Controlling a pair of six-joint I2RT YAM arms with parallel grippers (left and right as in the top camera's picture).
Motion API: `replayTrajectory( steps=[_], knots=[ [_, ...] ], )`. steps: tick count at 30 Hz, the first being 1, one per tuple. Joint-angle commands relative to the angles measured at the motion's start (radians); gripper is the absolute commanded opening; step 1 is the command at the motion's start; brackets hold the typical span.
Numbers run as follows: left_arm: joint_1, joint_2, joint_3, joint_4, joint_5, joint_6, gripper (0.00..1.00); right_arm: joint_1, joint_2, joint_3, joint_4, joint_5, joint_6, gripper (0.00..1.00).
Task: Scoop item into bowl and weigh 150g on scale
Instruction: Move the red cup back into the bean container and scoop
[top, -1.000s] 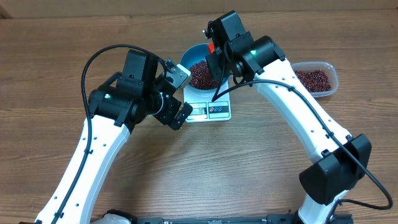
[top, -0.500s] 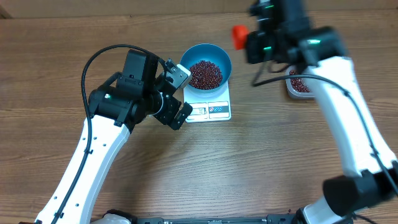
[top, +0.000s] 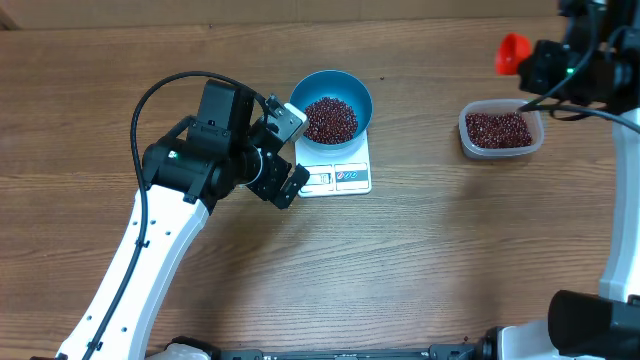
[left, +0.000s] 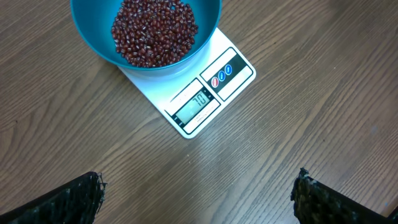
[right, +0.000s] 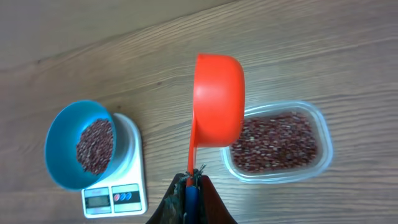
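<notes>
Your right gripper (right: 189, 185) is clamped tight on the handle of the red scoop (right: 217, 99). The scoop's cup sits just ahead of the jaws, with the clear tub (right: 322, 155) of beans (right: 273, 140) beyond it. Your left gripper (left: 199, 198) is spread wide and holds nothing. Just ahead of its jaws lies the scale (left: 205, 87), and beyond that, on the scale, the blue bowl (left: 90, 25) holds a heap of beans.

small flat white rectangular kitchen scale (left: 163, 90): grey display window (left: 198, 103) reads roughly "70", digits partly unclear; no other legible text.

Bowl (top: 316, 82) of beans (top: 330, 118) sits on scale (top: 345, 177); tub (top: 466, 131) lies right.
</notes>
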Motion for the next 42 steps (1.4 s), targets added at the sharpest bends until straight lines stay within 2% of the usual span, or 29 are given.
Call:
replayTrajectory(
  steps=[1, 29, 42],
  knots=[
    [0.005, -0.011, 0.021, 0.005, 0.019, -0.007, 1.0, -0.033, -0.01, 0.013, -0.003, -0.022, -0.001, 0.04],
    [0.005, -0.011, 0.021, 0.005, 0.019, -0.007, 0.99, -0.046, -0.01, 0.013, -0.039, -0.003, -0.013, 0.04],
    [0.005, -0.011, 0.021, 0.005, 0.019, -0.007, 0.99, -0.046, 0.033, 0.012, -0.089, 0.092, -0.101, 0.04]
  ],
)
